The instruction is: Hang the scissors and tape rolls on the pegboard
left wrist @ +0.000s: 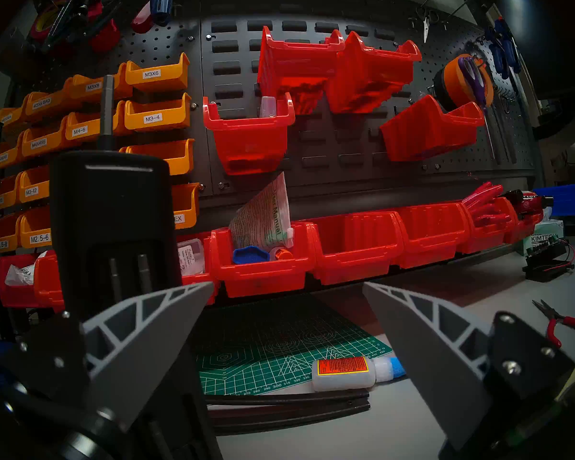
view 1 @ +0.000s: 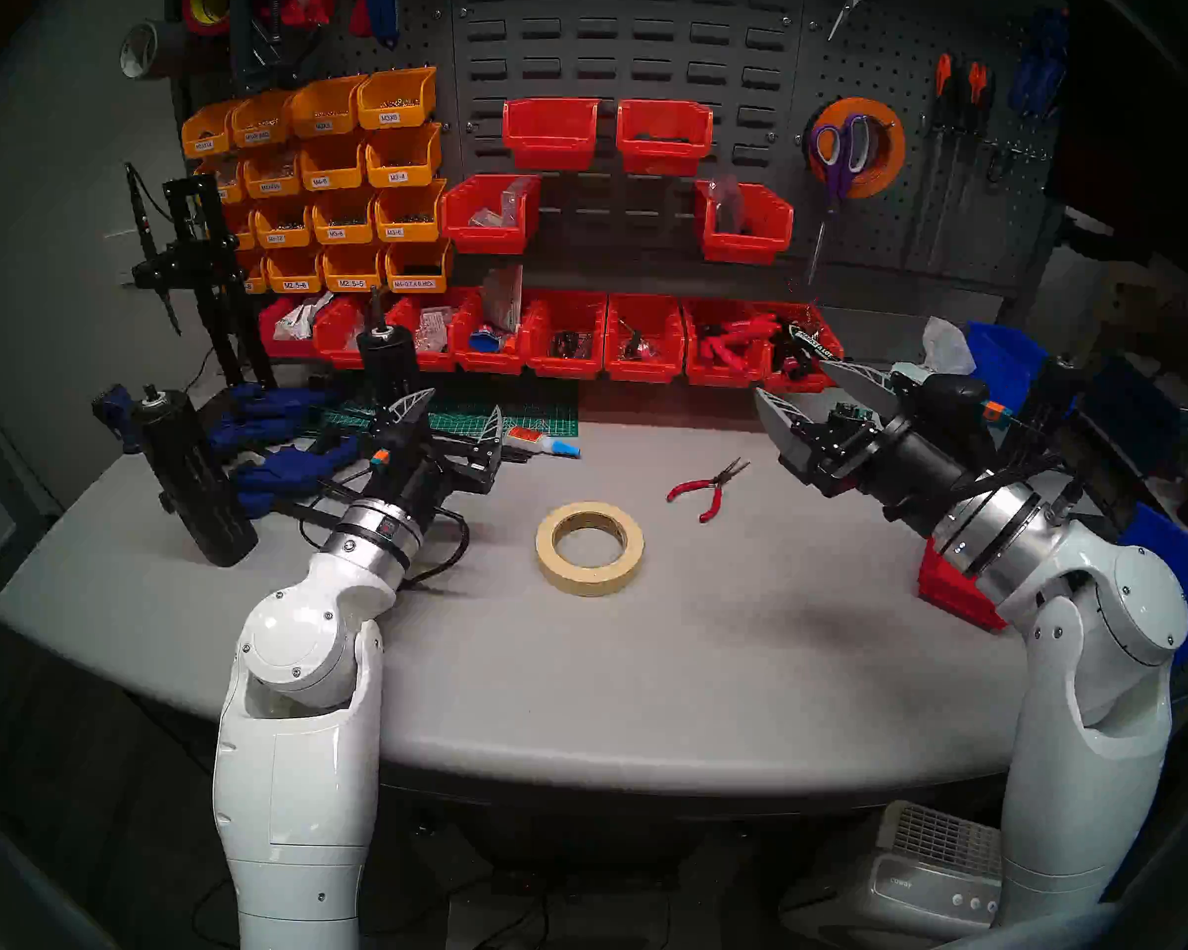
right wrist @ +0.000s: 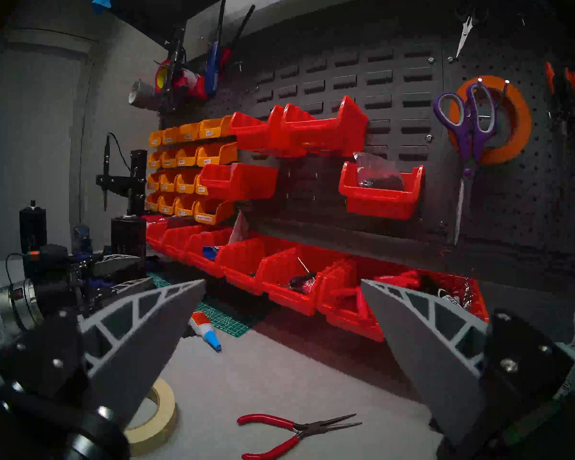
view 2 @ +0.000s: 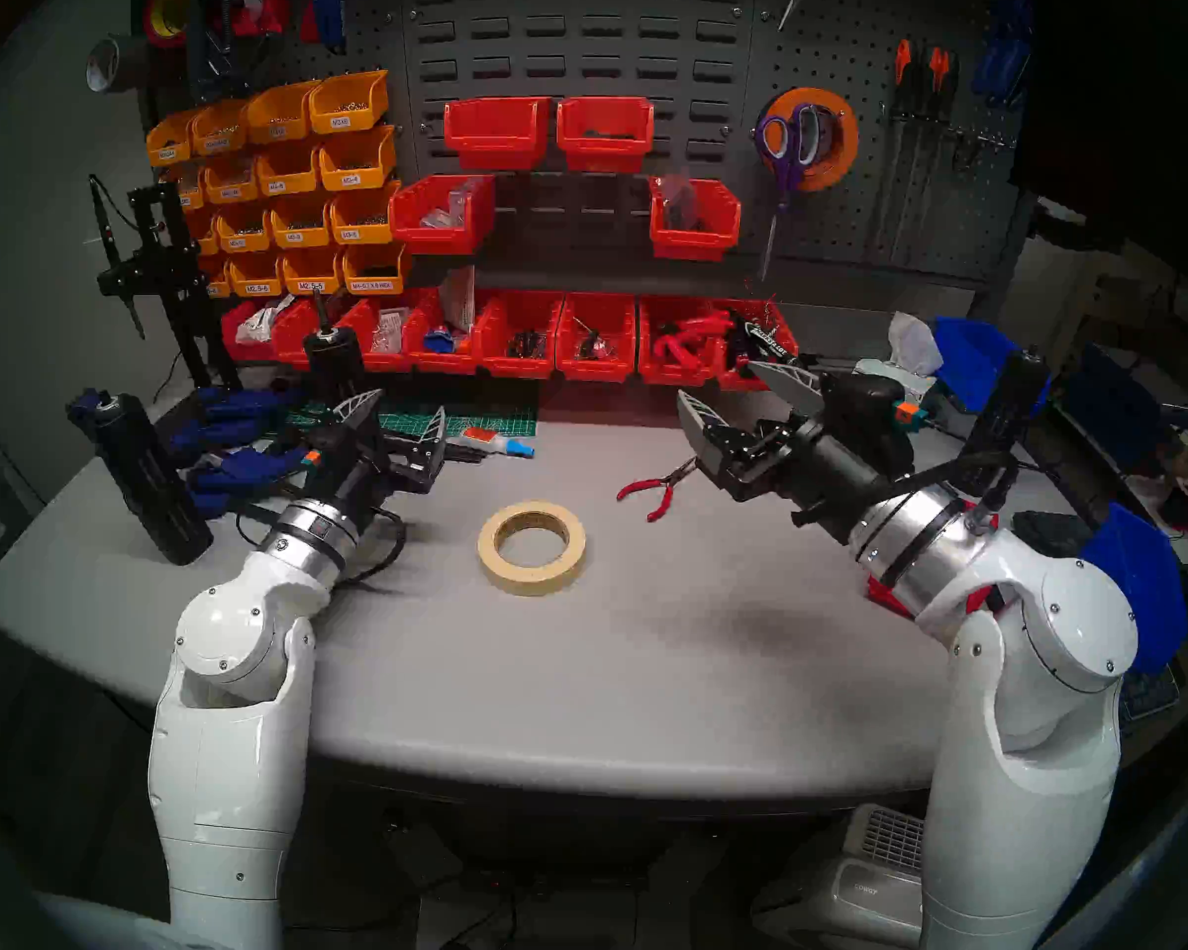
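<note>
Left pincer [view 1: 455,409]: apart, empty.
Cream tape [view 1: 589,547]: flat on table [view 1: 749,654], between both pincers, nearer than either. Risk: a thin-edge grip slips.
Right pincer [view 1: 800,386]: apart, empty.
Scissors [view 1: 840,153], orange tape [view 1: 883,167]: beyond it on pegboard [view 1: 920,194]. Risk: knocking them off.

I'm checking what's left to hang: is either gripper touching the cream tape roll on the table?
Apart. The head stereo left view shows the cream tape roll lying flat on bare table, with the left gripper and right gripper both open and well clear of it.
</note>
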### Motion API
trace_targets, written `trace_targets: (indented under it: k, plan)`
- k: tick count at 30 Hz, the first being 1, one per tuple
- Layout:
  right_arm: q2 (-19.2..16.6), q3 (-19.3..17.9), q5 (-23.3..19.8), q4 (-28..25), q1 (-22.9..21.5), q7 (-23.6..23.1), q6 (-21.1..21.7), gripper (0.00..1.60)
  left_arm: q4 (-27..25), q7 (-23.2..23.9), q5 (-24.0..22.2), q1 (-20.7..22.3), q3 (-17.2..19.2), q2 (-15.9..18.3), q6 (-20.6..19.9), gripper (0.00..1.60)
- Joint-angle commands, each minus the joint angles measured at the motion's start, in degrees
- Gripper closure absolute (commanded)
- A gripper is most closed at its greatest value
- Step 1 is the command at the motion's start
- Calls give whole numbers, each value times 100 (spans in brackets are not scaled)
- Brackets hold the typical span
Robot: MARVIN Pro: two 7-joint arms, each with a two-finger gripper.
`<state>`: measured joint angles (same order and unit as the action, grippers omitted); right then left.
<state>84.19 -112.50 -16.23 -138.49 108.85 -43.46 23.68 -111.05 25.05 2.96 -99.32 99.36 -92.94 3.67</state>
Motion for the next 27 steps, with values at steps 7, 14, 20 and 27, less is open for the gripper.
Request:
trace_targets:
  k: [7, 14, 20, 27]
  plan:
    - [698, 612, 657, -151, 856, 398, -1138, 0, -7, 0, 0, 4, -3, 1, 25, 0]
    - [1010, 889, 1090, -151, 1159, 796, -1783, 0, -5, 0, 0, 3, -3, 1, 30, 0]
    - [1222, 1075, 1378, -151, 1400, 1113, -2245, 0, -4, 0, 0, 3, -3, 1, 36, 0]
    - [1301, 1216, 1567, -151, 1570, 1332, -2538, 0, -3, -1, 0, 3, -3, 1, 40, 0]
